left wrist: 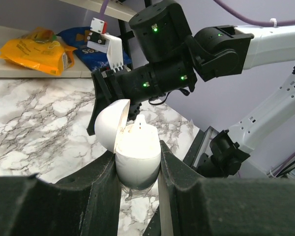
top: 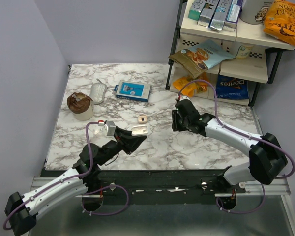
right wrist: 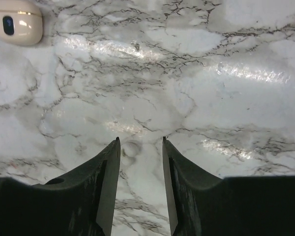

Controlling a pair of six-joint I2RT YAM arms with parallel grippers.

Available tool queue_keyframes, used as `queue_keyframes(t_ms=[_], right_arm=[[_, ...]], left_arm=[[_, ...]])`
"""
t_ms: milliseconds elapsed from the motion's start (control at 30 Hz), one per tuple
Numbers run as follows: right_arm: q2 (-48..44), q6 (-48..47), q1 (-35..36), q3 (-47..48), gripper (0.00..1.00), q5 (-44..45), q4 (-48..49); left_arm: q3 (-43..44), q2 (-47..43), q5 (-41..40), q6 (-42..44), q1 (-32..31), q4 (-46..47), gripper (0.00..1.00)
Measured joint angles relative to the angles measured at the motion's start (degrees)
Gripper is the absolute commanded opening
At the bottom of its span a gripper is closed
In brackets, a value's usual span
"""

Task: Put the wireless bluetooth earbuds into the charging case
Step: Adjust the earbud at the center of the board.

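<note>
Your left fingers are closed on the charging case, gripping its white lower half from both sides above the desk. The case's lid is hinged open and tips to the left of the fingers. A white earbud stands in the open well, just above the fingertips. Directly beyond those fingers, close to the open case, hangs the black wrist of the right arm.

Your right fingers are narrowly parted and hold nothing, pointing down at marble. Between their tips a small pale round spot shows on the desk; you cannot tell what it is. Far up and left of them lies a small beige oval case.
</note>
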Motion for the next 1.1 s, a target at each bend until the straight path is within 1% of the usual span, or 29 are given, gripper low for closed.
queue_keyframes(t_ms=[67,133,200,333,500,767,1100], right_arm=[[0.39,-5.18,0.31,1.20,0.45,-1.29,-2.14],[2.16,-8.94,0.74,3.37,0.48,-2.40,-4.37],[4.57,-11.61,1.51,5.20,0.53,-3.15,-5.49],[8.61,-14.91,3.91,7.37,0.54,-4.52,-7.98],[12.94,-15.78,5.05,8.52,0.54,-5.75,-9.42],[13.75,-15.69,5.03,8.48,0.50,-5.68,-10.36],[15.98,-14.95,5.03,7.54,0.41,-6.12,-9.86]], left_arm=[[0.00,0.20,-0.09,0.09,-0.04,-0.20,0.00],[0.00,0.52,-0.09,0.09,-0.07,-0.22,0.00],[0.00,0.92,-0.07,0.09,-0.07,-0.24,0.00],[0.00,1.01,-0.07,0.09,-0.11,-0.57,0.00],[0.00,0.46,-0.09,0.09,-0.13,-1.20,0.00],[0.00,0.37,-0.09,0.26,-0.48,-1.70,0.00],[0.00,0.79,-0.11,0.28,-0.59,-1.77,0.00]])
